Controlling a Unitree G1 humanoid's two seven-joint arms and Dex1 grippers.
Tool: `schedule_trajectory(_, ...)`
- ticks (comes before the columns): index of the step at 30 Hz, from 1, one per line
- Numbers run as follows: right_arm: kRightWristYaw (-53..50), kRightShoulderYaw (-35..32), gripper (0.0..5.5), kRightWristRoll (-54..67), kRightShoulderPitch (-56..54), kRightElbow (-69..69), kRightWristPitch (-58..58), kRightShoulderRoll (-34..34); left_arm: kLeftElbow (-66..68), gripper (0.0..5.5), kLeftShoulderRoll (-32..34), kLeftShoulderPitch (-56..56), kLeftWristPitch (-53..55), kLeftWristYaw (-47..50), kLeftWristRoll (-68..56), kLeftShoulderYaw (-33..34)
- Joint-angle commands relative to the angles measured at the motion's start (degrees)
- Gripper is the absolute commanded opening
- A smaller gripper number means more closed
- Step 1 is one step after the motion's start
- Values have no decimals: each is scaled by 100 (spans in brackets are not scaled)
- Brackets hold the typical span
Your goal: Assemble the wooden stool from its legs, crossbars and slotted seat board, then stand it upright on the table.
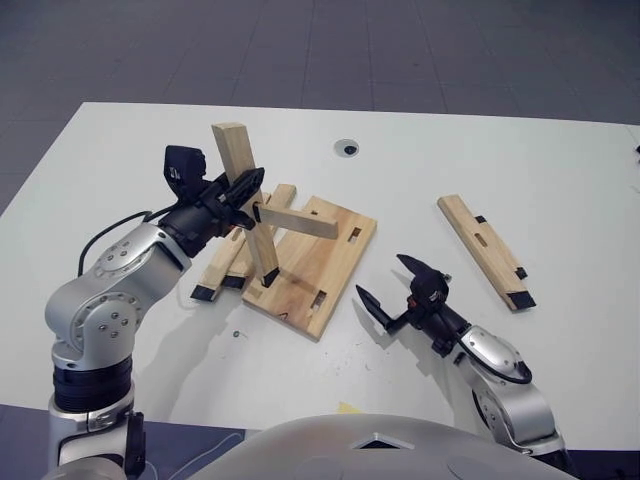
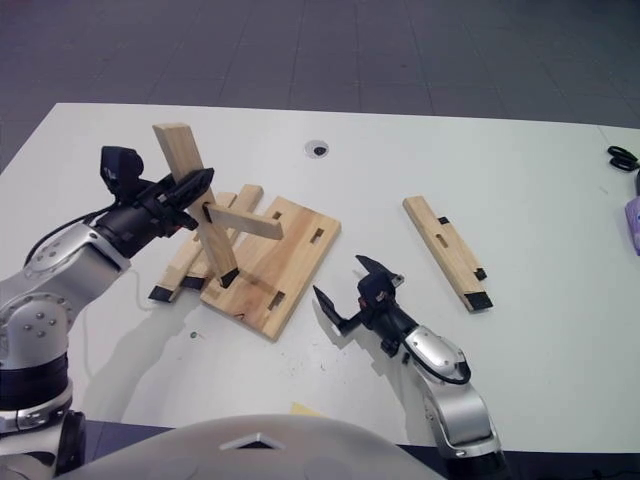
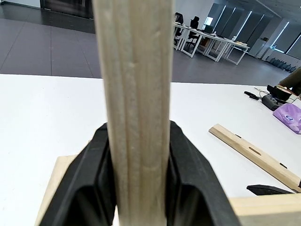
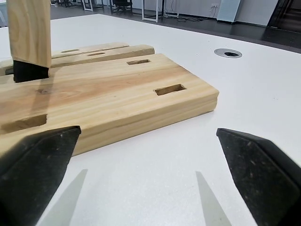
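Note:
My left gripper (image 1: 248, 203) is shut on a wooden leg (image 1: 243, 190) that stands tilted, its black-capped foot resting on the slotted seat board (image 1: 322, 268). A crossbar (image 1: 297, 222) sticks out sideways from this leg over the board. In the left wrist view the leg (image 3: 136, 117) sits clamped between both black fingers (image 3: 87, 188). Two more legs (image 1: 222, 268) lie flat along the board's left edge. Another leg (image 1: 486, 250) lies to the right with a crossbar beside it. My right gripper (image 1: 383, 279) hovers open just right of the board's near corner, holding nothing; its wrist view faces the board's edge (image 4: 141, 106).
A round cable hole (image 1: 347, 148) sits in the white table (image 1: 560, 170) behind the board. A small screw (image 1: 236, 334) lies near the front left. Scissors (image 2: 622, 157) and a purple object (image 2: 632, 210) rest at the far right edge.

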Motion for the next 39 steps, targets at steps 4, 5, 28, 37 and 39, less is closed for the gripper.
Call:
schedule_trajectory(4,74,29,540,-120,-293,164,-58,-42,751,104,-304,-753,-407,-456,957,-458)
schedule_trajectory(5,84,20,540,-123,-327,176,-54,-43,883,104,-390,-900,-465,-477,1038,-449)
schedule_trajectory(28,168,-214,540,-180,-465,69,35,-247,152,104,-1026,2133,-1751,18,2657,-239)
schedule_trajectory(37,206,-147,540,-158,-478,19,147,-225,133,104,-1374,1878,-1666,69,2119,25)
schedule_trajectory(39,205,-115,540,-168,-503,38,144,-212,197,104,-1371,1751,-1696,35,2212,-89)
